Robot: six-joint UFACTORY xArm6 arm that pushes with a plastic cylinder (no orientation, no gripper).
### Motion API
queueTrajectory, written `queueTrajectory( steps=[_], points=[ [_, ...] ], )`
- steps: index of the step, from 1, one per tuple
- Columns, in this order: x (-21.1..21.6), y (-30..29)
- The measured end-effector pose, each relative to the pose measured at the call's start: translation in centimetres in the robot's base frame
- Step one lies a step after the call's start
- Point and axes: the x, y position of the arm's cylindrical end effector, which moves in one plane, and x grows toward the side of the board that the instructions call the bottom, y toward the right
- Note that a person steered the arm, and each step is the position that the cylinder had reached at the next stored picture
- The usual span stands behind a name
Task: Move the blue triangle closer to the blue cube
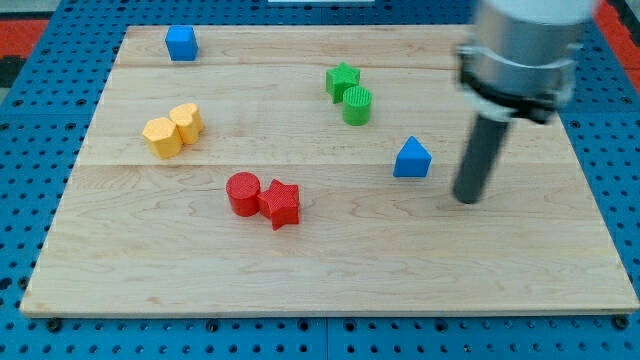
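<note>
The blue triangle (412, 159) sits on the wooden board right of centre. The blue cube (181, 43) sits near the board's top left corner, far from the triangle. My tip (466, 198) rests on the board just to the right of the blue triangle and slightly below it, with a small gap between them. The dark rod rises from the tip to the arm's grey body at the view's top right.
A green star (342, 79) and a green cylinder (357, 105) sit together above the triangle. Two yellow blocks (172, 130) sit at the left. A red cylinder (243, 193) and a red star (282, 204) touch at lower centre. The wooden board (500, 280) lies on a blue pegboard.
</note>
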Motion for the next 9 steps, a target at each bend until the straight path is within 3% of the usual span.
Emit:
queueTrajectory(
  steps=[2,4,5,7,9],
  points=[
    [-7.5,-16.4],
    [-6.5,-18.7],
    [-11.2,-17.9],
    [-11.2,-14.8],
    [-18.2,-18.4]
  ],
)
